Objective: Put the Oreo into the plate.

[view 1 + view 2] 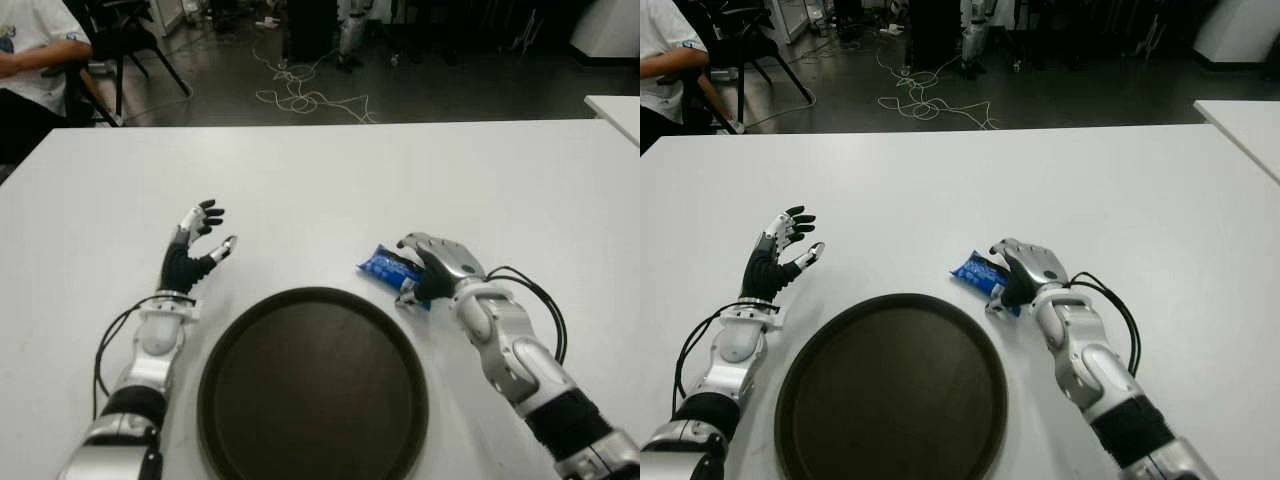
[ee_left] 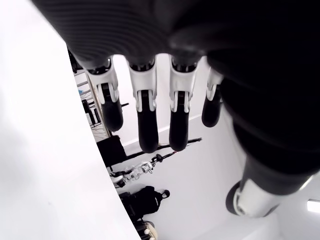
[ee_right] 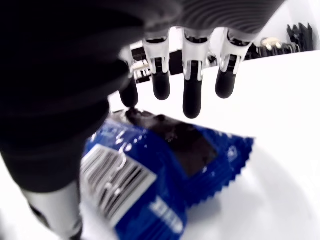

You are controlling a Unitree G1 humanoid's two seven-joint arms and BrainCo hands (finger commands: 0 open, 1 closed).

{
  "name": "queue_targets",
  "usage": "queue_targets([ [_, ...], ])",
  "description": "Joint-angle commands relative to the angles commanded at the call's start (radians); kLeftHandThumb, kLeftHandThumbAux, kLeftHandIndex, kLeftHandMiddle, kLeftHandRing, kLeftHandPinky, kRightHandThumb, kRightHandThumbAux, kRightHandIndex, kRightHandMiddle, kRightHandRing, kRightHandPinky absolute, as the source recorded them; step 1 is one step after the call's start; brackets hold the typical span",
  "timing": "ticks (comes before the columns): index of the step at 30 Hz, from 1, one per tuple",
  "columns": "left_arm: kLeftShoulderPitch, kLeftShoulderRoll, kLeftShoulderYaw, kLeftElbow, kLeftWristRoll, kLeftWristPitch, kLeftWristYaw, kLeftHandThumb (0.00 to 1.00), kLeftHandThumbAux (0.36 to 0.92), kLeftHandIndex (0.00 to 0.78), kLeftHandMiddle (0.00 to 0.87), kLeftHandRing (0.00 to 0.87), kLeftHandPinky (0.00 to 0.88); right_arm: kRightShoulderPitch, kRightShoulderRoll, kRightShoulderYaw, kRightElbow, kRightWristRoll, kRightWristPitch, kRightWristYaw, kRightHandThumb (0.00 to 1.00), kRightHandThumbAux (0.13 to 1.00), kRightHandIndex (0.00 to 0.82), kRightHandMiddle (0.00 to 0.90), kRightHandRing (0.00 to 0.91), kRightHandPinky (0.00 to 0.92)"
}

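While the right hand (image 1: pixel 432 268) hovers spread over the blue Oreo packet (image 1: pixel 385 266), barcode label showing, it lies on the worktop (image 1: pixel 400 170) just right of the plate (image 1: pixel 312 385); left hand (image 1: pixel 195 245) spread, left of the plate.

We see a smooth, matt white surface (image 1: pixel 330 180) with a soft sheen. The dark brown plate (image 1: pixel 312 390) looks like matt plastic. The Oreo (image 3: pixel 165 170) pack is glossy blue foil-like wrap, crinkled, with a serrated edge. Both hands, left hand (image 1: pixel 195 245) and right hand (image 1: pixel 435 265), show silvery shells and black rubbery fingers (image 2: pixel 147 125).
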State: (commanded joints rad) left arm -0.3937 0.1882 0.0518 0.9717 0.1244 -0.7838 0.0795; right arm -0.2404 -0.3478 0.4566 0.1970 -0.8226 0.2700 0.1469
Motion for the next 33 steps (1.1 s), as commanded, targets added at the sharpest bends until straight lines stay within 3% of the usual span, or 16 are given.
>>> queue_targets([
  [6, 0.001, 0.002, -0.002, -0.004, 0.004, 0.006, 0.004, 0.088, 0.726, 0.159, 0.237, 0.210, 0.161, -0.002, 0.010, 0.014, 0.027, 0.001, -0.004, 0.007, 0.028, 0.832, 0.244, 0.229, 0.221, 0.232],
  [7, 0.001, 0.002, -0.002, -0.004, 0.004, 0.007, 0.004, 0.091, 0.733, 0.159, 0.235, 0.207, 0.161, -0.004, 0.013, 0.016, 0.038, 0.004, -0.008, 0.005, 0.260, 0.799, 0.302, 0.225, 0.217, 0.236],
  [9, 0.001, 0.002, -0.002, -0.005, 0.004, 0.007, 0.005, 0.093, 0.738, 0.160, 0.233, 0.205, 0.161, -0.005, 0.015, 0.017, 0.048, 0.006, -0.012, 0.004, 0.461, 0.770, 0.353, 0.223, 0.214, 0.240],
  [10, 0.001, 0.002, -0.002, -0.004, 0.004, 0.007, 0.004, 0.093, 0.740, 0.160, 0.232, 0.204, 0.161, -0.007, 0.016, 0.018, 0.054, 0.007, -0.015, 0.002, 0.538, 0.759, 0.372, 0.222, 0.212, 0.241],
  [13, 0.001, 0.001, -0.001, -0.005, 0.000, 0.006, -0.001, 0.092, 0.744, 0.162, 0.235, 0.208, 0.165, -0.011, 0.019, 0.021, 0.086, 0.014, -0.040, -0.015, 0.630, 0.745, 0.396, 0.222, 0.214, 0.258],
  [25, 0.004, 0.001, -0.002, -0.014, 0.000, 0.007, -0.002, 0.059, 0.733, 0.154, 0.232, 0.204, 0.152, 0.007, 0.006, 0.008, 0.069, 0.021, -0.092, -0.041, 0.671, 0.740, 0.405, 0.219, 0.218, 0.264],
  [33, 0.007, 0.004, -0.007, -0.022, 0.016, 0.008, 0.014, 0.053, 0.727, 0.158, 0.221, 0.194, 0.143, 0.009, 0.016, 0.000, 0.084, 0.028, -0.094, -0.058, 0.676, 0.740, 0.410, 0.212, 0.193, 0.238],
])
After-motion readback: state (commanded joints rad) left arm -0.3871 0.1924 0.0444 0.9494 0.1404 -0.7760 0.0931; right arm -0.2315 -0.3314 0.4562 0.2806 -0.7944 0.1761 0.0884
